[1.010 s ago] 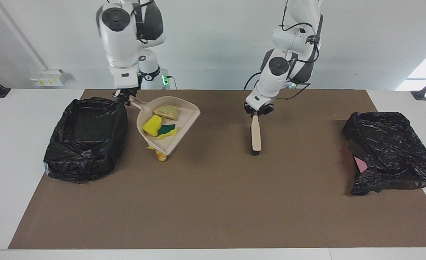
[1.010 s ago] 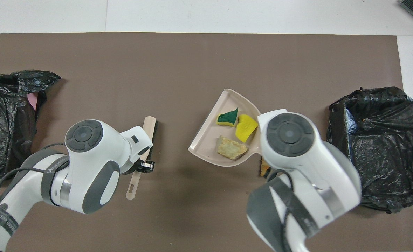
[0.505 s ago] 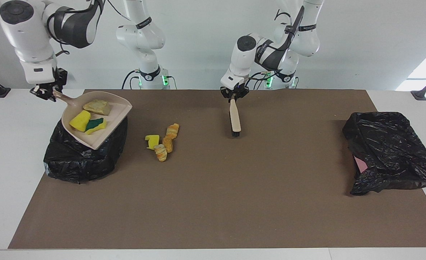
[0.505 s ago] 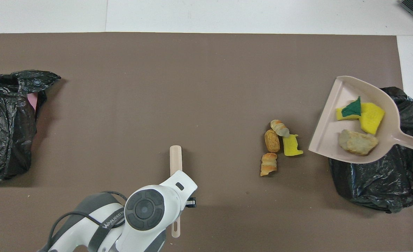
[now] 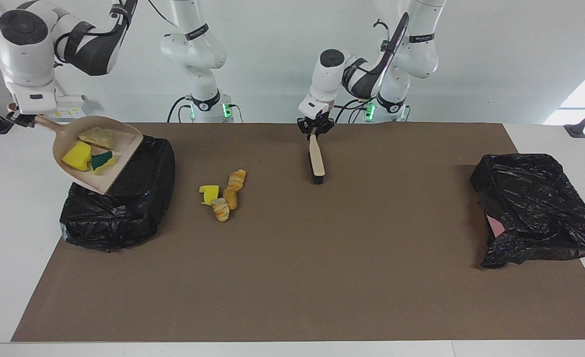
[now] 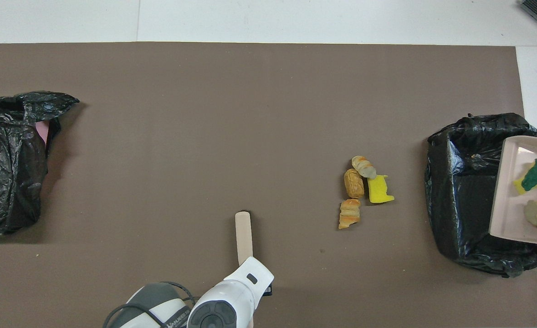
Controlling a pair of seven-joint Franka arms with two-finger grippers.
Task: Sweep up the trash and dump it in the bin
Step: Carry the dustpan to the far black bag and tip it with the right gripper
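Note:
My right gripper (image 5: 22,117) is shut on the handle of the beige dustpan (image 5: 109,174), held tilted over the black-lined bin (image 5: 118,213) at the right arm's end. In the pan lie a yellow sponge (image 5: 76,155), a green-faced sponge (image 5: 101,160) and a bread chunk (image 5: 97,138). On the mat beside the bin lie a yellow sponge wedge (image 5: 208,191) and three croissant pieces (image 5: 230,197); they also show in the overhead view (image 6: 354,183). My left gripper (image 5: 315,130) is shut on the brush (image 5: 316,161), which slants down to the mat.
A second black-bagged bin (image 5: 535,208) stands at the left arm's end of the brown mat (image 5: 292,277). In the overhead view the dustpan (image 6: 505,205) is cut off by the picture's edge over the bin (image 6: 468,191).
My right gripper has carried the loaded dustpan from over the trash pile to over the bin, uncovering four pieces on the mat. My left gripper has drawn the brush back toward the robots.

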